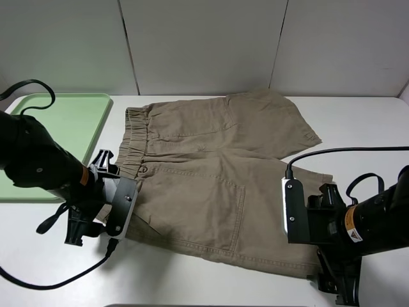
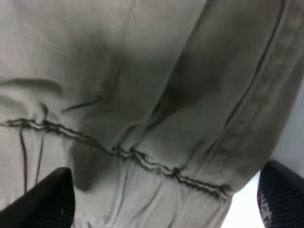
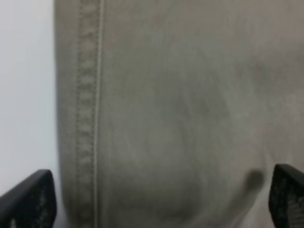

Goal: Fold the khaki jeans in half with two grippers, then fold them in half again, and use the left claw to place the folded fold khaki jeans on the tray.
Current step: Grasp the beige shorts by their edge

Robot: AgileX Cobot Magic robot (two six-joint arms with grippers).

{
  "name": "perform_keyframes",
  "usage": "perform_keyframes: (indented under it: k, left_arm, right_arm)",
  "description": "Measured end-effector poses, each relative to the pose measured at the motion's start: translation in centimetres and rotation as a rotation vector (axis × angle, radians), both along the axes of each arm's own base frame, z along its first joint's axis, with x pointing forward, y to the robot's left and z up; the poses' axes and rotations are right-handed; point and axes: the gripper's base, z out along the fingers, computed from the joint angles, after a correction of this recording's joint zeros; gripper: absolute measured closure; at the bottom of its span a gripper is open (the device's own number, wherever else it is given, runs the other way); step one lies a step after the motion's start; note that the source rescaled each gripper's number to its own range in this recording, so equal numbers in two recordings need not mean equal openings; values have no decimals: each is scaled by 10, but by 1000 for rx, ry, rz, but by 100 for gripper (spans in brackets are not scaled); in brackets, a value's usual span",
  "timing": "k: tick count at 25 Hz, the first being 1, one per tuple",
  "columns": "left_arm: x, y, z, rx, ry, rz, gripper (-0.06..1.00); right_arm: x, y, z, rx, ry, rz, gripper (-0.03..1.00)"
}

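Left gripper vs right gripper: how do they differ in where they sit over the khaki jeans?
The left gripper is at the waistband end of the khaki jeans, nearer the tray; the right gripper is at the leg-hem end. The left gripper frames gathered elastic stitching; the right gripper frames a straight stitched hem beside white table. Shared: both open wide over cloth, neither closed on it.

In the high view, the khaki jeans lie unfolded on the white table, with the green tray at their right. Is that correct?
No. The exterior high view shows the tray at the left of the khaki jeans, which do lie unfolded on the white table.
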Motion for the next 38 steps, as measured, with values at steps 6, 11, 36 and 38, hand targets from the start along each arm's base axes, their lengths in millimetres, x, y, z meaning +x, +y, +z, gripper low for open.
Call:
perform_keyframes:
  k: [6, 11, 36, 38]
  left_arm:
    - [0, 0, 0, 0, 0, 0, 20]
    - [0, 0, 0, -6, 1, 19, 20]
    - [2, -3, 1, -39, -26, 15, 36]
    - [2, -3, 1, -38, -24, 15, 42]
  right_arm:
    - [0, 0, 0, 1, 0, -8, 9]
    - [-1, -2, 0, -17, 10, -8, 9]
    - [2, 2, -15, -35, 44, 19, 46]
    - [2, 2, -15, -33, 43, 20, 57]
